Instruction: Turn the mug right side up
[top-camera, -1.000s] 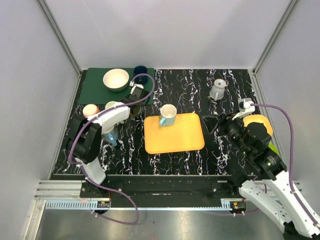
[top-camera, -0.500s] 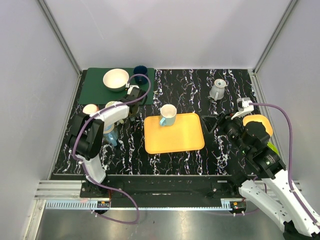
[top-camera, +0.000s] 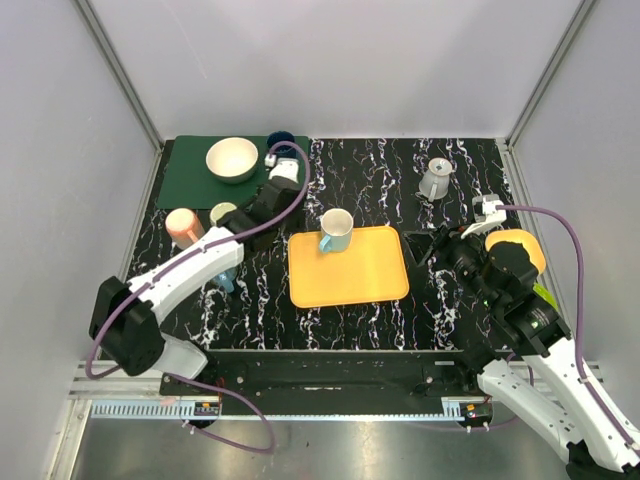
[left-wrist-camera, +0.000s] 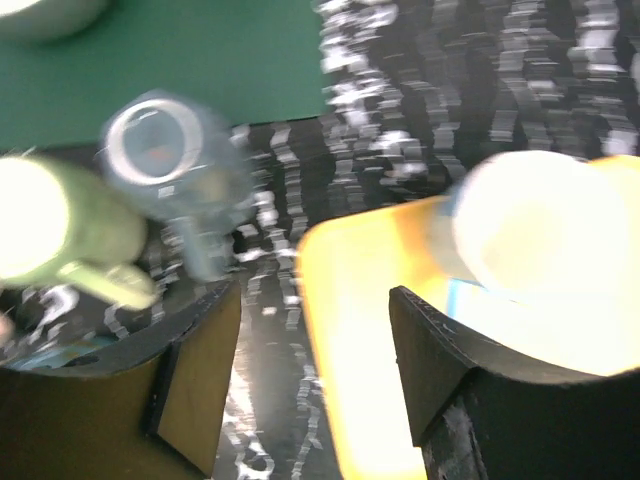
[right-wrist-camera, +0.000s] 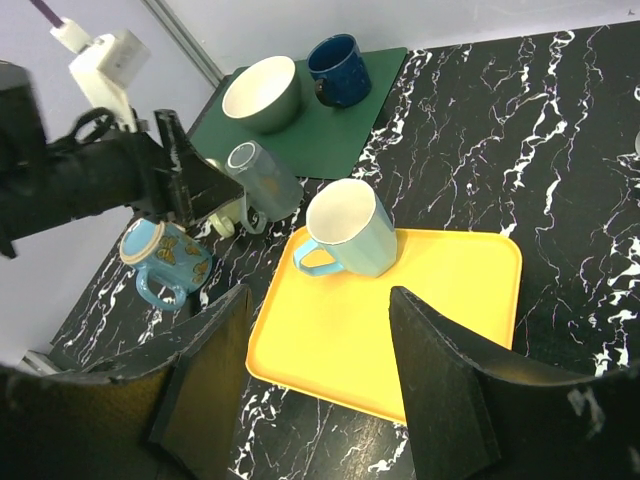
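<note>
Left claw (left-wrist-camera: 312, 300): wide, nothing held, just off the tray's far-left corner and pointed at its left edge. Its wrist view is blurred.

Right claw (right-wrist-camera: 320, 300): also wide and empty, off the tray's right side, facing across it.

Mug (right-wrist-camera: 350, 232): pale teal, white inside. Sits on the tray (right-wrist-camera: 450, 300) near the far edge, left of middle. Mouth up as far as the two clear views show, handle toward the near side. Apart from both claws.

On the tabletop (top-camera: 370, 175) just left of the tray: glass mug (right-wrist-camera: 262, 178), close by the left claw's fingers. Green mug (left-wrist-camera: 55, 225) lies beyond it. Patterned mug (right-wrist-camera: 163, 262) is further left and nearer.

Far-left of the tray: green mat (top-camera: 190, 175) carrying a bowl (top-camera: 232, 159) and a navy mug (right-wrist-camera: 335, 58).
</note>
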